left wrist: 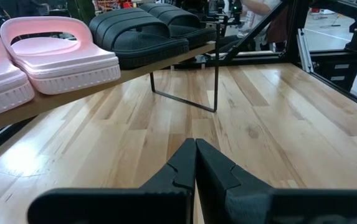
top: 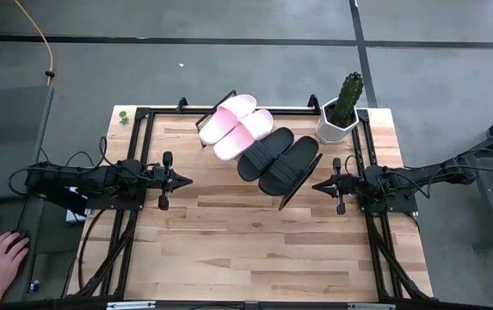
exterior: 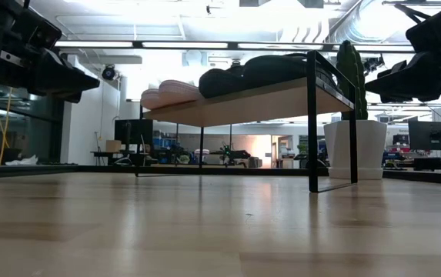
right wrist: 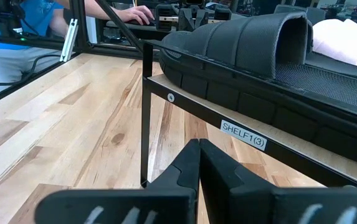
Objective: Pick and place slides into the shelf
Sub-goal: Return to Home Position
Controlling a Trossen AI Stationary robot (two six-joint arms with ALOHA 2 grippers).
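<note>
Fingers [left wrist: 179,167] of the left gripper [top: 186,181]: pressed together to a point, nothing held; gripper hangs above the left side of the worktop [top: 255,245], aimed toward the centre. Fingers [right wrist: 218,163] of the right gripper [top: 318,184]: likewise closed flat against each other and empty; gripper hangs above the right side of the worktop, facing the left one, the two well apart. Shelf [exterior: 251,100]: slanted light wooden board on a thin black metal frame, standing diagonally at the far middle of the worktop, with a white label reading "SHELF1(3)" [right wrist: 243,135] on its front rail. Pink slides [top: 233,127]: one pair, side by side on the shelf's left half, touching each other. Black slides [top: 277,159]: one pair, side by side on the shelf's right half, just beside the pink pair. Cactus [top: 347,95] in a white pot [top: 334,131]: at the far right corner of the worktop, just beside the shelf's right end. A person's hand [top: 1,258]: off the worktop, at its near left.
</note>
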